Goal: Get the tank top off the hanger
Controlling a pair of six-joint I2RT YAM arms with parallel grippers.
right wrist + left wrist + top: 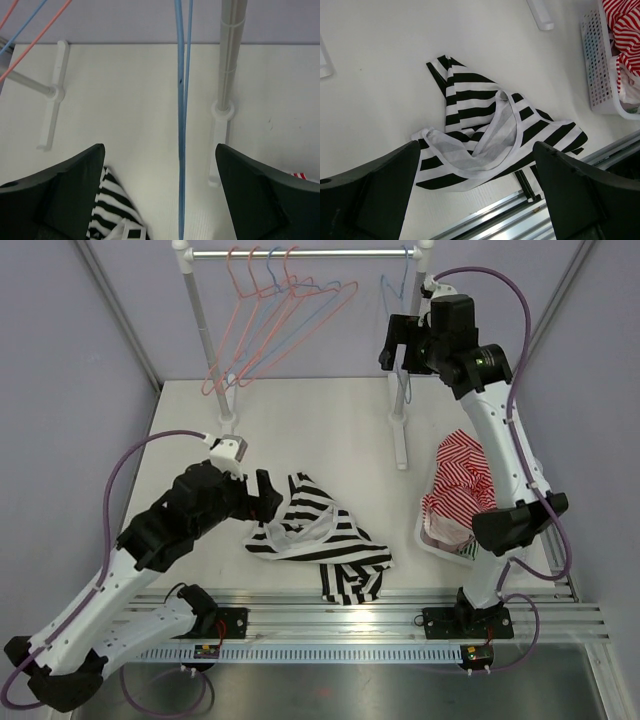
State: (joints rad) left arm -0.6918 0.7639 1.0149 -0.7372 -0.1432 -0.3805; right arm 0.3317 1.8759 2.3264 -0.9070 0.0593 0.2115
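The white worktop [330,420] carries a clothes rack [300,253] at 12 o'clock and a white basket [428,540] with a red-striped garment [465,475] at 4 o'clock. The black-and-white tank top [315,530] lies crumpled on the worktop at about 6 o'clock, well clear of every hanger, so I'd judge the removal itself done. What is left looks like parting cleanly from the bare blue hanger [182,125].

That hanger hangs from the right end of the rail, with a bunch of pink and blue hangers [270,330] further left. The right fingers [75,190] stand wide apart up at the rack, one on each side of the blue wire and not touching it. To do this well, I'd draw that arm straight back towards 6 o'clock, keeping the fingers spread. That way neither pad snags the wire or swings it against the rack post [230,60] at 1 o'clock.

The left fingers [375,195] are also spread wide and hold nothing. They hover well above the tank top, which fills the gap between them and runs on towards 12 o'clock. From the right fingers the garment is far off; only a striped corner shows at 7 o'clock.
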